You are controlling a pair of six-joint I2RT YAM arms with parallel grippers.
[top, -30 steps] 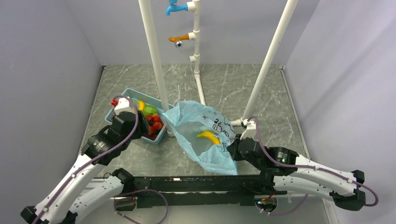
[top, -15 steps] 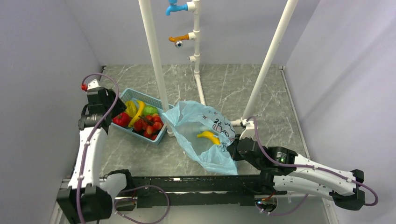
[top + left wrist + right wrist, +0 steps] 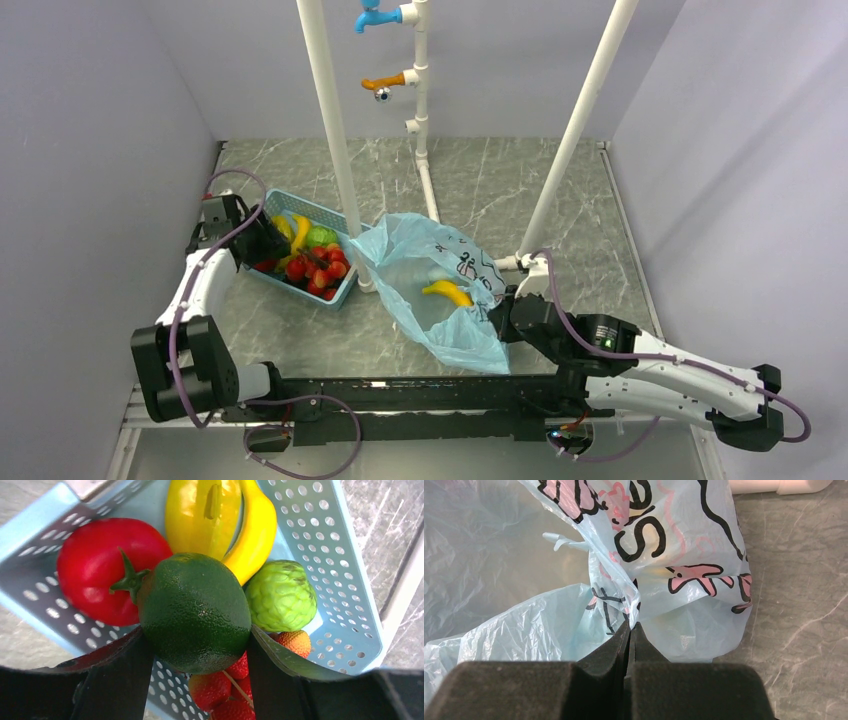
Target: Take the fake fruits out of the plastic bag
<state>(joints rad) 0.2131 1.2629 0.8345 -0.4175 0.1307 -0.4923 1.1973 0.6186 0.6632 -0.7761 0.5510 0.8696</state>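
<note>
My left gripper [image 3: 196, 652] is shut on a dark green fake fruit [image 3: 195, 612] and holds it over the blue basket [image 3: 345, 575]. Under it lie a large red fruit [image 3: 95, 570], a light green bumpy fruit [image 3: 280, 596], an orange-red one [image 3: 296, 642] and several red strawberries [image 3: 215, 690]. In the top view the left gripper [image 3: 262, 240] is at the basket's left end [image 3: 262, 278]. My right gripper [image 3: 630, 626] is shut on a fold of the light-blue plastic bag [image 3: 684, 545], which lies open mid-table [image 3: 420, 260].
A yellow banana [image 3: 447, 292] lies inside the bag. A yellow banana lies in the basket. Two white poles [image 3: 335, 150] [image 3: 575, 130] rise behind the bag and basket. Walls close in left and right.
The left arm swung from over the basket out to the far left, then came back down to the basket's left end. The right arm and the bag stayed still.
</note>
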